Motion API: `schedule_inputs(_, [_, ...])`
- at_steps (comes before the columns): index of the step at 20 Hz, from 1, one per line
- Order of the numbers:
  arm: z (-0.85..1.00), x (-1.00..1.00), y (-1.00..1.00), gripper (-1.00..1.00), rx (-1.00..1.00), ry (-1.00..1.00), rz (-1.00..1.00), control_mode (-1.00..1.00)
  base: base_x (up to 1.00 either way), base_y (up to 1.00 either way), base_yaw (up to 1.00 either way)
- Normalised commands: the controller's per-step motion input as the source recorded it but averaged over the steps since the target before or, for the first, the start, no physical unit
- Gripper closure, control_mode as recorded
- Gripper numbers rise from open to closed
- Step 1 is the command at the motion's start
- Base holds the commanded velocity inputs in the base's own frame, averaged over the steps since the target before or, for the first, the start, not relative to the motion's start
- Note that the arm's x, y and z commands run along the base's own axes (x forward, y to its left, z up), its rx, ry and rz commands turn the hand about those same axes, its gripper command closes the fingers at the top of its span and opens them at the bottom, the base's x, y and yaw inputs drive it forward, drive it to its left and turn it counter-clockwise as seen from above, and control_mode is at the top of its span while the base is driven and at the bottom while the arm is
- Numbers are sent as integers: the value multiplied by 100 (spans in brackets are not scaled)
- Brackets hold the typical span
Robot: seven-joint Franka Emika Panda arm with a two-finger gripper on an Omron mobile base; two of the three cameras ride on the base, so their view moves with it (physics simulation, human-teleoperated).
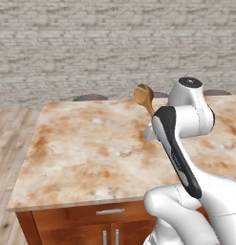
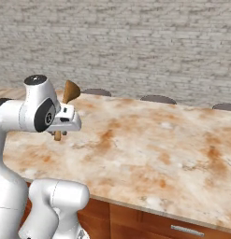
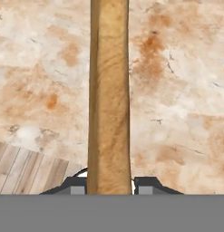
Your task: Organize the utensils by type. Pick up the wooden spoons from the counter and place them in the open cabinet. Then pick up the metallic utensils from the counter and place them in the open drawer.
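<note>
While the gripper [image 3: 109,188] clasps a wooden spoon [image 1: 144,97], the cabinet step is underway.
Bowl up above the fingers, counter [image 1: 91,153] below; next it needs carrying to the cabinet.

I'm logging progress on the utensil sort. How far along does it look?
Done: one wooden spoon is lifted off the counter. In hand: the end effector is shut on its handle, bowl up, above the counter. Left: placing it in the cabinet; I can't see the metal utensils here.

Grey brick wall [image 1: 91,43], plank floor [image 1: 7,143]
</note>
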Motion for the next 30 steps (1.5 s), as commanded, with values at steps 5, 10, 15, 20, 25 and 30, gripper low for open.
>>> schedule_inputs(5, [28, -58, -13, 100, 0, 0, 0, -100, 0, 0, 0])
schedule_inputs(10, [47, -34, -8, 100, 1, 0, 0, -100, 0, 0, 0])
schedule_inputs(15, [43, -19, -3, 100, 3, 0, 0, -100, 0, 0, 0])
schedule_inputs(20, [14, -15, -1, 100, 0, -1, -1, -100, 0, 0, 0])
schedule_inputs(25, [0, 0, 0, 100, 0, 0, 0, -100, 0, 0, 0])
schedule_inputs(30, [0, 0, 0, 100, 0, 0, 0, -100, 0, 0, 0])
